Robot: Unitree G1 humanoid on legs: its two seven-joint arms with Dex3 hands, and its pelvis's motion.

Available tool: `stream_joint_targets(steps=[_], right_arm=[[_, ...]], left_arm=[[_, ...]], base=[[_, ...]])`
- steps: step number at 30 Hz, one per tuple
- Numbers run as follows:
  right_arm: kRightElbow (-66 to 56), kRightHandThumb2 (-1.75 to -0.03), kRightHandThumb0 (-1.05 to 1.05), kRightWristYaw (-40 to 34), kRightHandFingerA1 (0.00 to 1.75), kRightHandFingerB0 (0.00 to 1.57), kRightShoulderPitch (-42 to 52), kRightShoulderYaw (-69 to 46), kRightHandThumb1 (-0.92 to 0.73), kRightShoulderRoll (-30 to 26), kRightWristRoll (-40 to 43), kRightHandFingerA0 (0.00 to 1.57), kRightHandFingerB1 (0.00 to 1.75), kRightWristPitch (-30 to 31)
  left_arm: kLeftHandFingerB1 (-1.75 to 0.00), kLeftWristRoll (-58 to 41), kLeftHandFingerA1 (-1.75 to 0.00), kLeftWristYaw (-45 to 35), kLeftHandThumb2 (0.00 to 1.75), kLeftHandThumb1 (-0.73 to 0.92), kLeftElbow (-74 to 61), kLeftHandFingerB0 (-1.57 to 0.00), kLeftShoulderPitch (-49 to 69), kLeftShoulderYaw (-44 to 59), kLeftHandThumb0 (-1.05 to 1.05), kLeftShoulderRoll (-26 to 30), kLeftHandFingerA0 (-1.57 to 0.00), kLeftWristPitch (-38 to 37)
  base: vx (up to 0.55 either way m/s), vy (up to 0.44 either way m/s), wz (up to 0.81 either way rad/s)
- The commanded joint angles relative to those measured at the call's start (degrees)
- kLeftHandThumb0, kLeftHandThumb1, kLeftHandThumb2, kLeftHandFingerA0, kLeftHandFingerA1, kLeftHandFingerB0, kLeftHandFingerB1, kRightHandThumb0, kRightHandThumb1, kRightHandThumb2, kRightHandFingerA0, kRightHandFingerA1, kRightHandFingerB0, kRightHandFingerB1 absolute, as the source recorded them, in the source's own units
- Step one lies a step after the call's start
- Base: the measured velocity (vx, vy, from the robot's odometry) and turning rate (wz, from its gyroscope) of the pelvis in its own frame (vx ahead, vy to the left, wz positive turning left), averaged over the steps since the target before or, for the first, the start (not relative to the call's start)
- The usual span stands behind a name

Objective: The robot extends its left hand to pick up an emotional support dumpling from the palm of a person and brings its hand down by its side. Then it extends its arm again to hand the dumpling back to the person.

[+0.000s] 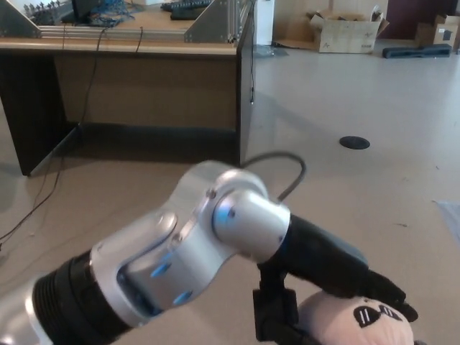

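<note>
Left hand [323, 287], black and low at the picture's bottom edge, is clasped over the emotional support dumpling [352, 323], its fingers [374, 287] lying across the top and the thumb down the dumpling's left side. That dumpling is a pale pink plush with a dark printed face, partly cut off by the frame's bottom. Behind the hand runs the silver forearm [180, 244], with a black cable [287, 162] looping above it. Farther back stand a wooden desk [144, 79], cardboard boxes [345, 29] and the beige floor [374, 122].

desk [144, 79] back left | cardboard box [345, 32] far right | floor disc [354, 142]
</note>
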Motion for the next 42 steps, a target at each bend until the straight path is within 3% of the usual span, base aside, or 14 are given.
stream_joint_targets(steps=[1, 3, 4, 5, 6, 17, 19, 22, 24, 25, 30, 31, 32, 42], right_arm=[[-13.45, -0.64, 0.45, 43.65, 0.96, 0.72, 4.95, -16.33, -0.78, 6.22, 39.31, 1.04, 0.83, -15.44], [-13.6, -0.64, 0.45, 44.45, 0.96, 0.72, 4.98, -17.05, -0.78, 6.45, 39.32, 1.04, 0.83, -15.2], [-11.18, -0.58, -0.36, 29.69, 0.82, 0.78, 3.13, -12.29, -0.65, 3.81, 25.88, 0.83, 0.59, -10.03], [-8.14, -0.58, -0.36, 10.9, 0.82, 0.78, 0.85, -6.05, -0.65, 0.4, 9.05, 0.83, 0.59, -3.67], [-7.86, -0.58, -0.36, 7.46, 0.82, 0.78, 0.47, -5.04, -0.65, -0.18, 5.62, 0.83, 0.59, -2.22], [-5.58, -0.59, -0.36, 8.45, 0.72, 0.77, -0.3, -6.24, -0.61, 0.02, 5.98, 0.84, 0.53, -1.62], [-6.05, -0.61, -0.37, 6.62, 0.63, 0.72, -1.52, -5.14, -0.68, 0.19, 3.79, 0.79, 0.47, 3.62], [-7.46, -0.62, -0.44, 5.31, 0.55, 0.6, -2.17, -0.32, -0.72, -2.25, -2.71, 0.68, 0.45, 5.91], [-7.94, -0.62, -0.44, 4.33, 0.55, 0.6, -2.34, 2.3, -0.72, -3.45, -5.21, 0.68, 0.45, 6.55], [-5.17, -0.61, -0.51, 10.04, 0.53, 0.6, -2.9, 0.86, -0.7, -3.28, -1.23, 0.66, 0.41, 8.79], [-3.89, -0.61, -0.51, 12.69, 0.53, 0.6, -3.35, 0.45, -0.7, -3.31, 0.8, 0.66, 0.41, 10.09], [-4.81, -0.62, -0.52, 8.92, 0.51, 0.52, -1.54, 0.32, -0.74, -3.2, 0.62, 0.61, 0.37, 1.67], [-4.81, -0.58, -0.29, 6.59, 0.47, 0.63, -1.26, -0.34, -0.64, -2.56, 0.98, 0.68, 0.44, -0.2], [-4.77, -0.58, -0.29, 2.5, 0.55, 0.77, -1.15, -2.12, -0.58, -0.65, 1.29, 0.8, 0.48, 1.96]], left_arm=[[-0.56, 2.4, -0.5, -2.16, 0.67, 0.68, -0.13, -0.79, 0.22, -0.61, -0.2, 0.49, -0.58, -1.96], [-0.56, 2.46, -0.5, -2.19, 0.67, 0.68, -0.12, -0.79, 0.25, -0.56, -0.2, 0.45, -0.58, -1.98], [-0.57, 2.27, -0.49, -2.51, 0.62, 0.66, -0.03, -0.8, 0.18, -0.38, -0.25, 0.81, -0.6, -2.4], [-0.57, 2.03, -0.49, -2.92, 0.62, 0.66, 0.08, -0.8, 0.07, -0.17, -0.25, 1.26, -0.6, -2.91], [-0.57, 2.0, -0.49, -3.03, 0.62, 0.66, 0.07, -0.8, 0.08, -0.08, -0.25, 1.41, -0.6, -3.01], [-0.85, 1.85, -0.61, -4.08, 0.68, 0.7, 0.71, -0.74, 1.19, 1.16, -0.2, 2.24, -0.67, -6.12], [-1.02, 2.21, -0.91, 1.91, 0.79, 0.73, -1.6, -0.72, 6.12, 4.41, -0.14, 1.71, -0.8, -4.31], [-1.12, 1.89, -0.71, 6.71, 0.76, 0.75, -2.09, -0.73, 10.65, 8.06, -0.14, 0.78, -0.81, -7.88], [-1.12, 1.75, -0.71, 8.33, 0.76, 0.75, -2.13, -0.73, 12.44, 9.6, -0.14, 0.25, -0.81, -9.46], [-1.09, 1.76, -1.05, 9.97, 0.73, 0.8, -2.88, -0.7, 14.23, 11.45, -0.17, -0.38, -0.69, -7.25], [-0.98, 2.13, -0.96, 11.57, 0.69, 0.76, -3.2, -0.76, 16.33, 14.01, -0.16, -1.76, -0.76, -7.09], [-0.57, 0.3, -0.93, 14.44, 0.62, 0.74, -2.68, -0.82, 17.47, 17.49, -0.19, -2.82, -0.81, -8.46], [-1.08, -1.96, -1.51, 16.96, 0.77, 0.73, -2.08, -0.77, 18.62, 20.87, -0.18, -4.61, -0.73, -8.3], [-0.99, -13.91, -1.49, 27.07, 0.75, 0.77, -1.6, -0.82, 20.11, 42.95, -0.09, -16.04, -0.82, 1.74]], base=[[0.0, 0.0, 0.0], [0.0, 0.0, 0.0], [0.0, 0.0, 0.0], [0.0, 0.0, 0.0], [0.0, 0.0, 0.0], [0.0, 0.0, 0.0], [0.0, 0.0, 0.0], [0.0, 0.0, 0.0], [0.0, 0.0, 0.0], [0.0, 0.0, 0.0], [0.0, 0.0, 0.0], [0.0, 0.0, 0.0], [0.0, 0.0, 0.0], [0.0, 0.0, 0.0]])
